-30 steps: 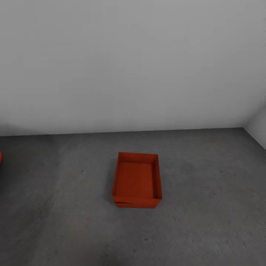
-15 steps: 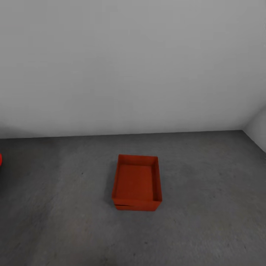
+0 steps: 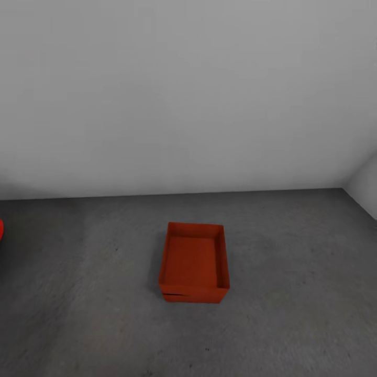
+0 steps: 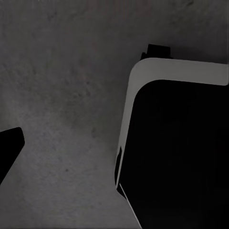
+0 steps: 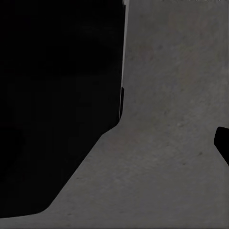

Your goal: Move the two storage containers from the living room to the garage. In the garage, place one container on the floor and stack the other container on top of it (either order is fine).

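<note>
The head camera looks forward and down at the grey floor (image 3: 293, 314) and wall (image 3: 188, 94); both wrist cameras face that floor closely.

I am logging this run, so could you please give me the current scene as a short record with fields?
room: bare space with a plain light grey wall
floor: dark grey mottled concrete floor
containers: two orange-red storage containers, one stacked in the other, seam low on the near wall
stack position: mid-floor, apart from the wall
top container contents: nothing inside
left edge: a sliver of a red object, unidentifiable
wrist views: concrete and dark robot body parts; claw state cannot be told
</note>
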`<state>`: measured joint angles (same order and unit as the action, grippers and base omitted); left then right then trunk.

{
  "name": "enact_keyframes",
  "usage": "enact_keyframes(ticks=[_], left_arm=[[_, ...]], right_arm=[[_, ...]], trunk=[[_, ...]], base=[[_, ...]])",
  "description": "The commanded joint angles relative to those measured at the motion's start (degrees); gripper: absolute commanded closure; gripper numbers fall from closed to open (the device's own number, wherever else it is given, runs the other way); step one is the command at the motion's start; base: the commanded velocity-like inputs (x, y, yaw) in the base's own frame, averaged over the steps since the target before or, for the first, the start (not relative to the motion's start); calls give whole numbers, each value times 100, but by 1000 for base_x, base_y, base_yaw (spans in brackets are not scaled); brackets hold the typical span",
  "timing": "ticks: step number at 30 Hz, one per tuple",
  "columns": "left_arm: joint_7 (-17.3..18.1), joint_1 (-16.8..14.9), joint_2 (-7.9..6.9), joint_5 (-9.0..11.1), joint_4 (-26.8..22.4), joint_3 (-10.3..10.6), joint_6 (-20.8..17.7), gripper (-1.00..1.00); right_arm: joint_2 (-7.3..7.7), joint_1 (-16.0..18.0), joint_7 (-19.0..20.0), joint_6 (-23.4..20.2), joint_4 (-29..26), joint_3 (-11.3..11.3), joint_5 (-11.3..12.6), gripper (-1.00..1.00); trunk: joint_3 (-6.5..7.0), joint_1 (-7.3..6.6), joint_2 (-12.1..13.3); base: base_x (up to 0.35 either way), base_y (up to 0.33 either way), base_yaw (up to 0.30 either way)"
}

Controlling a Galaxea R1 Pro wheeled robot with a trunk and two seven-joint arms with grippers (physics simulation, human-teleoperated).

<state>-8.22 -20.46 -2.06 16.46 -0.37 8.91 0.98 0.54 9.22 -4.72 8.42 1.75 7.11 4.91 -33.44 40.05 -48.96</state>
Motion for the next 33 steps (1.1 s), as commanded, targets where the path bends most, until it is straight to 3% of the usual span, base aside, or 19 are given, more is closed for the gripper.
enact_keyframes(ticks=[1, 33], left_arm=[[-13, -2, -1, 52, -1, 49, 11, -100], [-13, -2, -5, 51, -6, 49, 14, -100]], right_arm=[[0, 4, -5, 36, 19, 47, 51, -100], [20, -94, -10, 59, 16, 44, 52, -100]], trunk=[[5, 1, -3], [298, 1, -3]], base=[[0, 0, 0], [0, 0, -30]])
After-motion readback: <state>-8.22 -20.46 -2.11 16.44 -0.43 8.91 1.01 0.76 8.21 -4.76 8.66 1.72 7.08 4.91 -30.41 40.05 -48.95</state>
